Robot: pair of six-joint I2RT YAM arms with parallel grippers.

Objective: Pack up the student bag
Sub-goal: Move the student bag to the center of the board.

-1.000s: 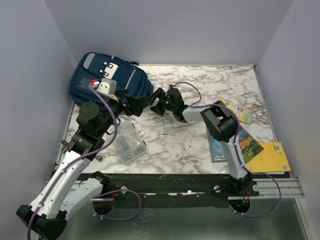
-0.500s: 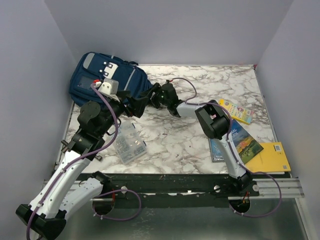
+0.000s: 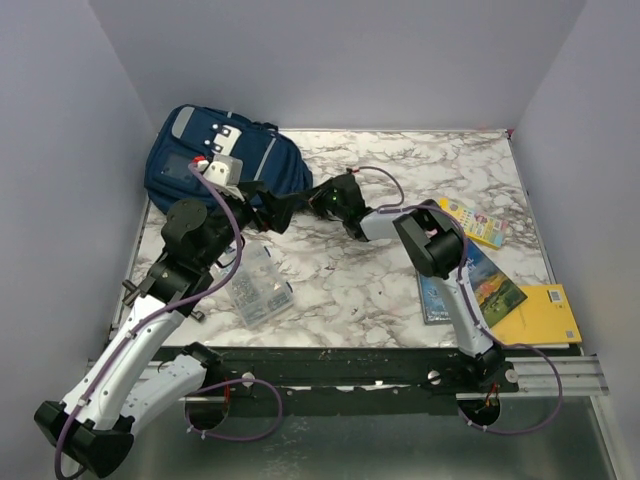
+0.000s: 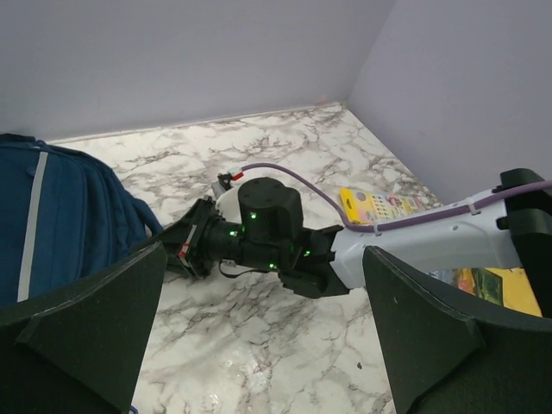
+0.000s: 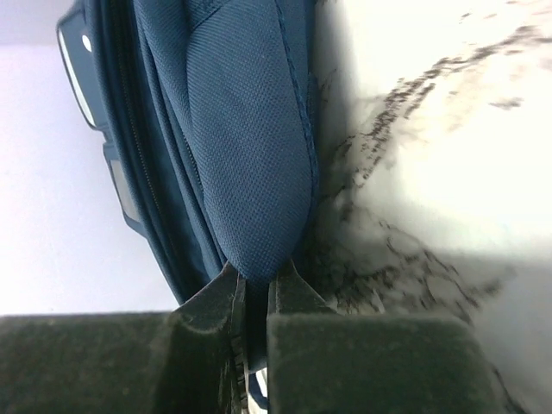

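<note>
The left fingers stood wide apart, holding nothing, above the counter; past them the right fingers were pinched tight on an edge of the student bag, which lay at ten o'clock

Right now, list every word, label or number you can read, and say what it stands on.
No text can be read in any view.
On the yellow booklet: coloured print, too small to read.
On the landscape book: cover print too blurred.
On the yellow book: nothing legible.
On the student bag: white patches, no legible lettering.
</note>
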